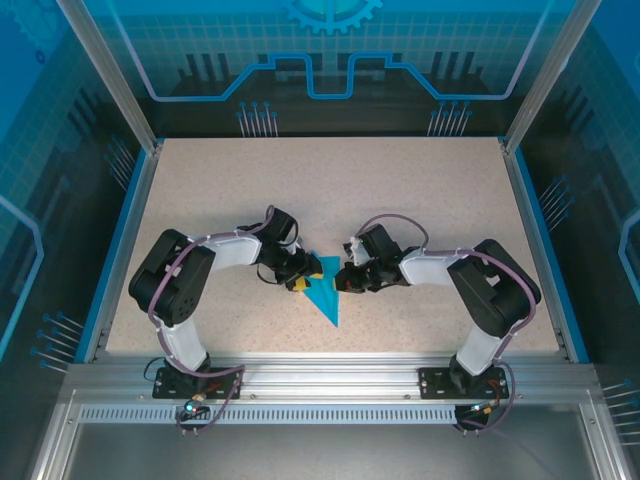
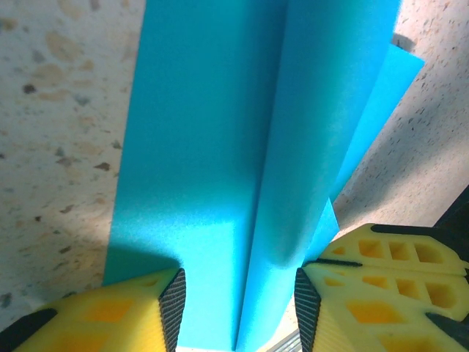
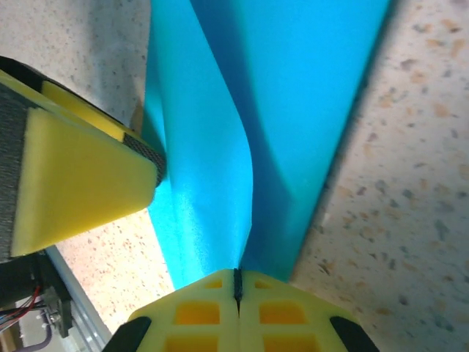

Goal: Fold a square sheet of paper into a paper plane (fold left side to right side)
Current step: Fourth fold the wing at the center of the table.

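**Item: paper** (image 1: 326,296). Teal, plain. It lies mid-table (image 1: 420,200), between the two grippers and nearer the front edge than the back. From above it is a narrow kite, no longer a square, with its sharp tip toward the arm bases. The wrist views show layered flaps and a long crease down the middle. One flap stands up from that crease instead of lying flat.

**Item: left gripper** (image 2: 240,308). It sits at the paper's left edge. The fingers (image 2: 132,315) stand about half apart and straddle the crease and the raised flap. The dark pads face the paper from either side. Whether the right-hand pad touches the flap cannot be told. Nothing is clamped.

**Item: right gripper** (image 3: 236,290). It sits at the paper's right edge. The jaws are fully closed, and a lifted edge of the paper runs down into the seam between them, so it appears to be pinching that edge. A left finger (image 3: 80,176) sits close by, against the same flap.

**Progress, as judged:**
- Done: the early folds that narrow the sheet to a point.
- In hand: the lengthwise left-over-right fold. The flap is raised but not laid down.
- Left: carry the flap across to the right side, line up the edges and press the crease flat. Any wing folds that come after that are also left.
- Overall: probably past halfway, but not finished.
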